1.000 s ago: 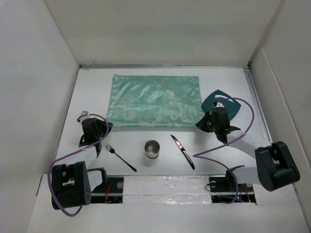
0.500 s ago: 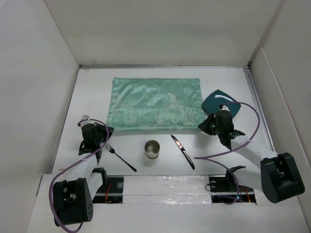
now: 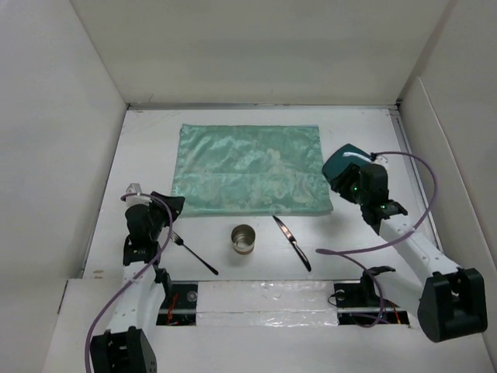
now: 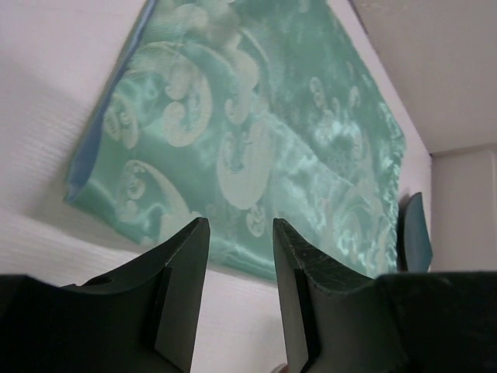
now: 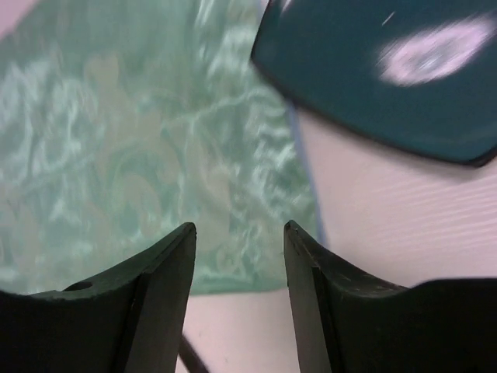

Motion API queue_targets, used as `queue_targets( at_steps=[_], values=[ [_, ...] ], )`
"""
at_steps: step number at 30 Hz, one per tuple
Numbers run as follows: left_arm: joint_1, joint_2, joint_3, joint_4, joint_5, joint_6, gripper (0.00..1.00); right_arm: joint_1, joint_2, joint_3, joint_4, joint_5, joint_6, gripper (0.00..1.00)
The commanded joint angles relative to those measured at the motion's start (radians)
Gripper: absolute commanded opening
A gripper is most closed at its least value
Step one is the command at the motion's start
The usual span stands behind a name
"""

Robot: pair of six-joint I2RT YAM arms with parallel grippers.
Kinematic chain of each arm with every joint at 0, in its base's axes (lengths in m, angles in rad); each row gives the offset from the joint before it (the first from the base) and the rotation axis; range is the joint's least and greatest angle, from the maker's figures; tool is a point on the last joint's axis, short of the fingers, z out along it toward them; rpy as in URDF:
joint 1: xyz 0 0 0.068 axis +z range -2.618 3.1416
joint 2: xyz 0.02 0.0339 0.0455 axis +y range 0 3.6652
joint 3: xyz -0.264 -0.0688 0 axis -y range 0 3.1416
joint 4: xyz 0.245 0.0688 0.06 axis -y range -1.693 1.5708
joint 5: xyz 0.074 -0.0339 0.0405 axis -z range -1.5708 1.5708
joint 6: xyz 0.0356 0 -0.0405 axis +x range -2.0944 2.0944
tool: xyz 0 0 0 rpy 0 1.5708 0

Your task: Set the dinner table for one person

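Note:
The dinner table (image 3: 147,148) is a white surface with a shiny mint-green patterned cloth (image 3: 248,165) lying flat at its back. A dark teal plate (image 3: 340,162) sits just right of the cloth, partly under my right arm. A fork (image 3: 192,252), a metal cup (image 3: 244,238) and a knife (image 3: 291,242) lie in a row near the front. My left gripper (image 3: 174,208) is open at the cloth's near left corner, and nothing sits between its fingers (image 4: 241,225). My right gripper (image 3: 342,180) is open over the cloth's near right corner (image 5: 239,227), holding nothing.
White wall panels close in the table on the left, back and right. The left wrist view shows the cloth (image 4: 256,132) from its near left corner and the plate (image 4: 414,233) far off. The right wrist view has the cloth (image 5: 132,124) left and the plate (image 5: 388,70) upper right.
Both grippers have gone from shut to open at the cloth's near corners. The left arm has risen a little and the right arm has swung right. The cloth's near right corner lies slightly nearer.

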Motion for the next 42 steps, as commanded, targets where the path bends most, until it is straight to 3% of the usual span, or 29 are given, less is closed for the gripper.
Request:
queue_targets(
  at_steps=[1, 6, 9, 20, 23, 26, 31, 33, 38, 42],
  values=[
    [-0.004, -0.066, 0.017, 0.009, 0.079, -0.009, 0.35, -0.114, -0.041, 0.039, -0.036, 0.102, 0.028, 0.56],
    [-0.030, -0.126, 0.086, -0.022, 0.112, 0.008, 0.34, -0.384, -0.035, -0.051, 0.016, 0.012, 0.161, 0.58],
    [-0.030, -0.138, 0.084, 0.010, 0.143, 0.007, 0.33, -0.449, 0.052, -0.073, 0.058, -0.060, 0.242, 0.59],
    [-0.030, -0.108, 0.054, 0.084, 0.215, -0.020, 0.32, -0.449, 0.264, -0.140, 0.263, -0.142, 0.520, 0.59],
    [-0.030, -0.108, 0.054, 0.087, 0.221, -0.023, 0.31, -0.438, 0.299, -0.145, 0.295, -0.122, 0.558, 0.47],
    [-0.030, -0.109, 0.054, 0.090, 0.227, -0.027, 0.31, -0.438, 0.293, -0.156, 0.323, -0.088, 0.600, 0.47],
    [-0.030, -0.094, 0.054, 0.110, 0.247, -0.046, 0.31, -0.420, 0.330, -0.145, 0.302, 0.005, 0.663, 0.38],
    [-0.030, -0.092, 0.069, 0.098, 0.244, -0.044, 0.30, -0.420, 0.335, -0.160, 0.320, 0.013, 0.673, 0.47],
    [-0.030, -0.094, 0.072, 0.089, 0.241, -0.036, 0.29, -0.391, 0.316, -0.163, 0.318, 0.075, 0.680, 0.47],
    [-0.030, -0.101, 0.070, 0.072, 0.243, -0.027, 0.28, -0.380, 0.316, -0.154, 0.305, 0.101, 0.715, 0.34]
  ],
)
